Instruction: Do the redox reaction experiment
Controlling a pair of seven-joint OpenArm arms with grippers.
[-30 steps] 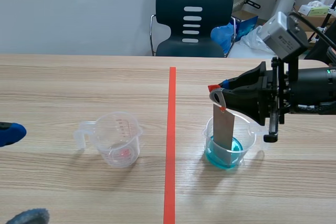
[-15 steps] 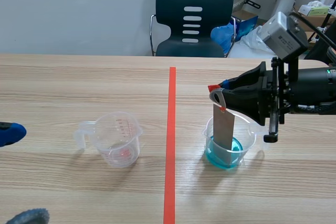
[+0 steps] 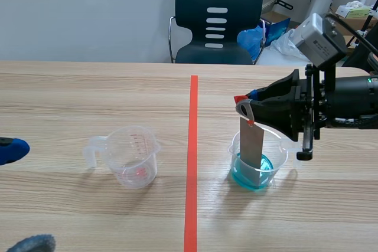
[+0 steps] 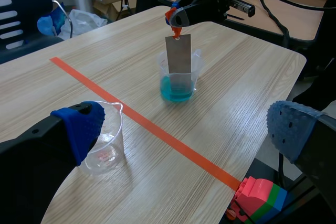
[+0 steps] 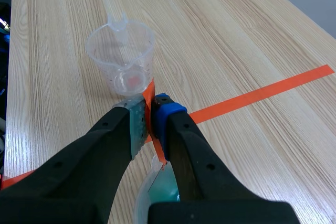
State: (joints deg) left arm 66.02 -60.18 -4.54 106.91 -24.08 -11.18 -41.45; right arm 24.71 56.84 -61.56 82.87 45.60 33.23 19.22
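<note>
Right pincer (image 3: 244, 106) is clamped on the metal strip (image 3: 251, 140) standing in the cup (image 3: 281, 157); a sideways pull could tip the cup.

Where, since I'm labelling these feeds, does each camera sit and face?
Scene view: between the arms, facing across the table; right claw holds a metal strip in the blue cup.
Left wrist: on the left arm, facing forward-down past its open left claw.
Right wrist: on the right arm, looking down past the shut right claw.
Shared: all three show the clear cup.
</note>
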